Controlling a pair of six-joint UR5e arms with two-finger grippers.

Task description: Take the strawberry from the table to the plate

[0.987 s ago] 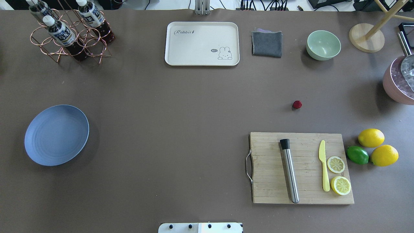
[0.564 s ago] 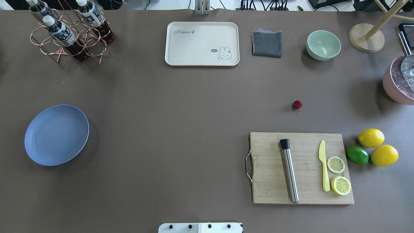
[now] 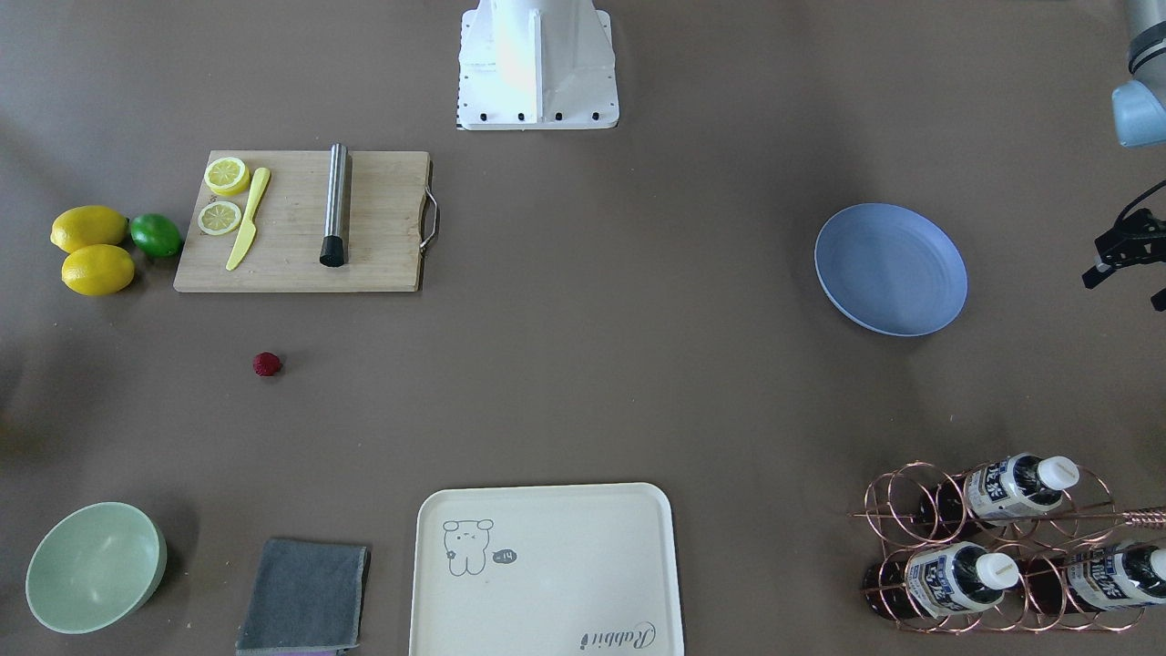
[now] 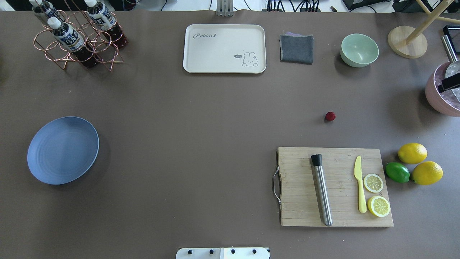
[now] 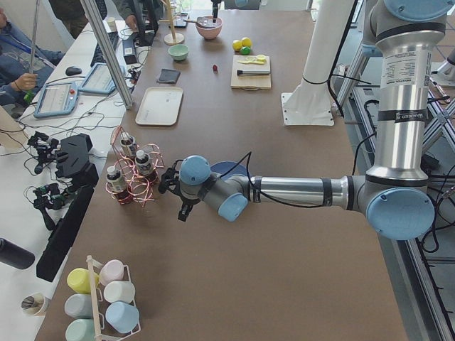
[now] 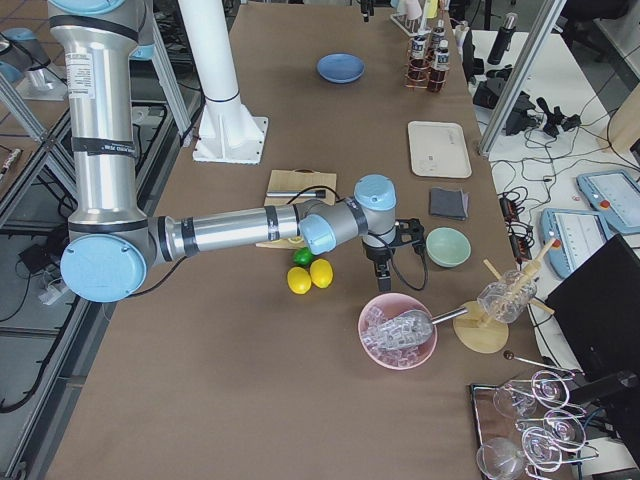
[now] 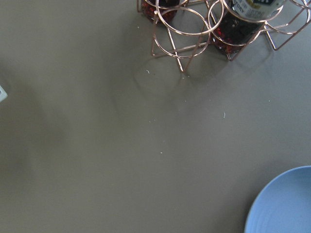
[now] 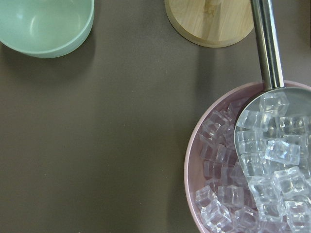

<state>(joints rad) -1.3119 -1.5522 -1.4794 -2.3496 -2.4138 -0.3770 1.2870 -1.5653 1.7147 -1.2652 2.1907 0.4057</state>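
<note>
The strawberry is lying on the bare table just past the far edge of the cutting board, on the side away from the robot's base, touching nothing and apart from both arms. The plate is sitting well off to the board's left, across a wide stretch of table, and is holding nothing. The left gripper is hanging farther from the board than the plate is, out at the table's left end; its wrist camera is looking straight down on the tabletop, catching the plate's rim in one corner and the foot of the copper bottle rack at the top. The right gripper is hovering off the board's right side, out past the two lemons and the lime, over the near rim of the pink bowl of ice cubes, where a metal scoop is resting. Each gripper is showing in the side views, and both pairs of fingers are standing wide apart; neither is gripping anything that is showing. A steel muddler, a yellow knife and two lemon slices are lying on the board itself.
</note>
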